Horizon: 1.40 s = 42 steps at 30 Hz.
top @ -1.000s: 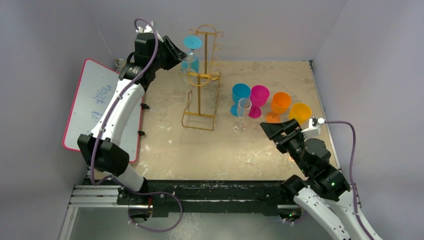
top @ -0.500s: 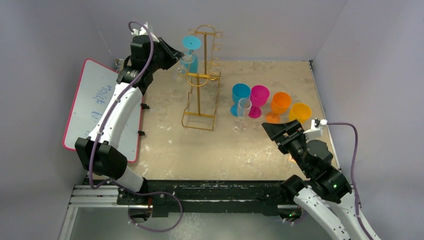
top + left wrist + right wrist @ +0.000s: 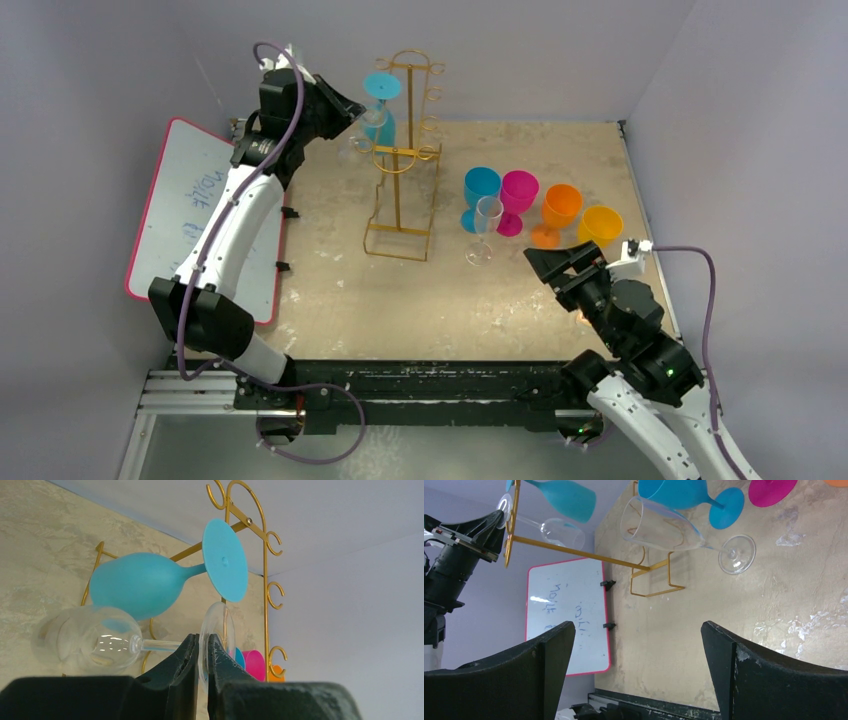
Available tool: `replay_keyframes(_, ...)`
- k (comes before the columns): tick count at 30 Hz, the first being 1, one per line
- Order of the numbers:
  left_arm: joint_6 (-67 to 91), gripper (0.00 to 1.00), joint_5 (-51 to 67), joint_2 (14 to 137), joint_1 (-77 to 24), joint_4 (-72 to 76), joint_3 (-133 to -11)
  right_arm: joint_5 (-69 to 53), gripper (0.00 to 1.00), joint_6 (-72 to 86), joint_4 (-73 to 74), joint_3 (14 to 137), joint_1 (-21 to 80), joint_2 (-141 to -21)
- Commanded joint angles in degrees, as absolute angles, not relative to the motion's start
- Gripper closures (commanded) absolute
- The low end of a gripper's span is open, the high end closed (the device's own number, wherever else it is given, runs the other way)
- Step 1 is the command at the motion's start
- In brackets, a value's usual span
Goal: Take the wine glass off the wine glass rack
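Pinches with the left gripper (image 3: pixel 202 644). Shuts its two dark fingers (image 3: pixel 177 672) almost all the way, with only the thin round foot of the clear wine glass (image 3: pixel 92 640) between them. Holds that foot by its edge. In the left wrist view, sends the stem out toward 9 o'clock, with the bowl lying on its side at the far end. Not yet off the wine glass rack (image 3: pixel 265 565): right up against its gold wire. At 12 o'clock of the clear bowl, a blue wine glass (image 3: pixel 135 582), also on its side, with its flat foot by the top gold loops.

From above, at 9 o'clock of the rack's top: the left arm (image 3: pixel 235 215), reaching up high. At 12 o'clock of the table (image 3: pixel 420 300), a bit to the left: the rack, standing tall on its wire base. At 3 o'clock of the rack, near it: a row of four cups on stems, a blue cup (image 3: pixel 481 187), a pink cup (image 3: pixel 519 190), an orange cup (image 3: pixel 562 205) and a yellow cup (image 3: pixel 601 222), side by side. At 6 o'clock of the blue and pink ones, just beside them: a second clear glass (image 3: pixel 487 215), standing upright on the table.

At 6 o'clock of the orange cup, well apart from the rack: the right gripper (image 3: pixel 555 257). Spreads its two fingers (image 3: pixel 744 675) wide and holds nothing. At 9 o'clock of the table, past its edge: a white board (image 3: pixel 190 215) with a pink rim and some blue writing.
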State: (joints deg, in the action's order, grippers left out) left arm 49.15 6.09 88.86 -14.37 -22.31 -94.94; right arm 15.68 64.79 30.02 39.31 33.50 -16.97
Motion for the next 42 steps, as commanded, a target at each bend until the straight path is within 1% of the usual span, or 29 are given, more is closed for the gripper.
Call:
replay_keyframes(1,49.47,1.0,5.59,86.61,-14.06,-22.87,-95.86,18.53,0.0,65.85,30.19,42.01,33.89,-16.79)
replay_keyframes(13,56.35,1.0,6.38,84.75,-13.8,-14.69,-92.95,20.21,0.0,67.14,32.96,42.28,33.86,-15.18)
replay_keyframes(24,69.55,1.0,11.78,82.36,-11.0,-0.32,-85.56,21.76,0.0,68.21,34.61,42.19,33.86,-14.09)
replay_keyframes(31,72.92,1.0,9.92,81.52,-10.99,2.2,-83.91,22.15,0.0,69.01,34.68,41.86,33.84,-13.6)
replay_keyframes(42,69.08,1.0,8.36,81.7,-10.93,-1.94,-86.12,22.84,0.0,69.65,36.19,42.21,33.89,-12.46)
